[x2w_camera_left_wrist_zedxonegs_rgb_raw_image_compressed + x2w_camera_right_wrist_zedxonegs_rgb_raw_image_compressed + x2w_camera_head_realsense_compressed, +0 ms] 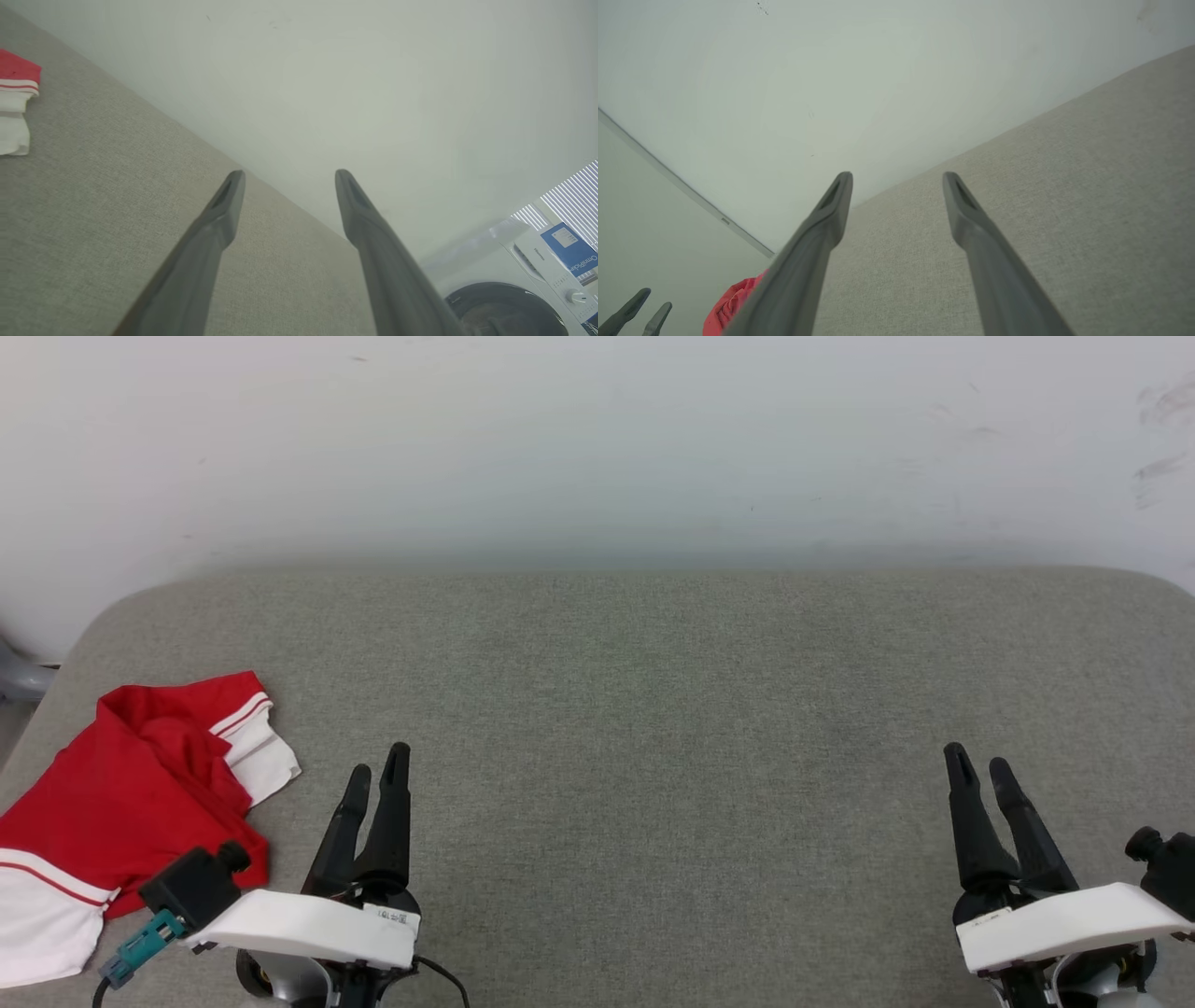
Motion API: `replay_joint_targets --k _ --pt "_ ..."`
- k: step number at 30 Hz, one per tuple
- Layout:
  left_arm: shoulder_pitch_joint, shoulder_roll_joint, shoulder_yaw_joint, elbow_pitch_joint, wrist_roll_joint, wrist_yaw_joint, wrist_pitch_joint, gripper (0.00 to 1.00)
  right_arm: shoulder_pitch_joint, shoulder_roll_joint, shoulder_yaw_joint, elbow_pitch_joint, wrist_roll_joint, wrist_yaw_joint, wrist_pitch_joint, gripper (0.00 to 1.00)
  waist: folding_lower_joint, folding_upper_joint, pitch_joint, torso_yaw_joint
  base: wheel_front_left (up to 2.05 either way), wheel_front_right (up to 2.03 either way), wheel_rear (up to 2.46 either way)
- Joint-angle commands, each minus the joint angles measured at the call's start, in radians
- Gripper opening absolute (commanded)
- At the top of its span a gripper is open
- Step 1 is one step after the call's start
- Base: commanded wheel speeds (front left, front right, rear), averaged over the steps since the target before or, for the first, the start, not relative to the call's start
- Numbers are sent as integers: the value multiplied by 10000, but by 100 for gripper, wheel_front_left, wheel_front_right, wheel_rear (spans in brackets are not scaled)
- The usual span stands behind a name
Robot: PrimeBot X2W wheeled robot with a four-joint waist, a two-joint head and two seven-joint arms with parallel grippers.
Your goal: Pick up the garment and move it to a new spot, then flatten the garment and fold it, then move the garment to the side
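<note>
Red-and-white garment (131, 784) crumpled on grey desk (653, 709), left side, left claw (379, 759) near it released, right claw (977, 755) well apart, released.

This looks like a home-style laundry corner. A white front-loading washing machine (507, 303) with a dark round door stands beside window blinds (577, 189). A broad grey fabric-covered pad (653, 709) sits against a plain white wall (597, 448), with the garment (121, 784) crumpled at its near left.
</note>
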Motion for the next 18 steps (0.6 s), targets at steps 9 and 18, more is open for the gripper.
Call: replay_joint_targets --k 9,18 --pt "-48 266 -83 177 1758 -29 -352 100 197 3 117 -481 -1700 0 307 100 -1 0 -22 -4 0 0 0" --pt "-103 311 36 380 3254 -14 -573 100 268 5 12 -771 -2936 0 471 100 -1 0 -27 -5 0 0 0"
